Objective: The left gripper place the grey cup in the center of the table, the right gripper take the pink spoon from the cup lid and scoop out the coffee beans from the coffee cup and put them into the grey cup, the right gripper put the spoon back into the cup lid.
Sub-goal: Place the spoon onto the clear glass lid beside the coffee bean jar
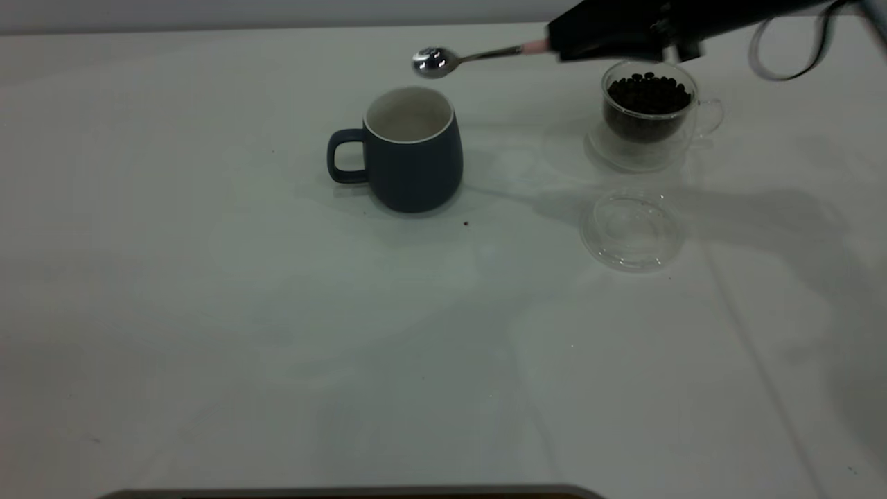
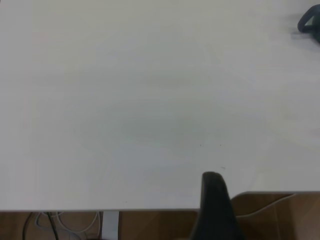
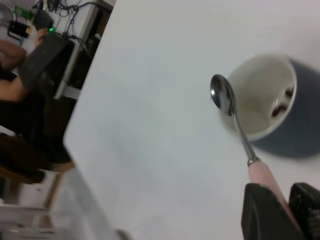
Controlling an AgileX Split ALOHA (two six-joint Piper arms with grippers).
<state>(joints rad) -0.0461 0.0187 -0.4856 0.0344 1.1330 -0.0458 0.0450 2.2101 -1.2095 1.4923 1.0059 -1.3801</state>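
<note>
The right gripper (image 1: 565,43) is pinching the spoon (image 1: 466,58) by its pink end, bowl hovering empty just beyond the mug (image 1: 409,149); beans (image 3: 280,102) lying inside. Next probably: returning to the glass cup (image 1: 648,111) or the lid (image 1: 632,230)

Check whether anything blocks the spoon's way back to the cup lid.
Nothing visible does. The right gripper holds the pink spoon above the grey cup. The cup lid lies bare on the table, in front of the coffee cup, which stands beside the route.
</note>
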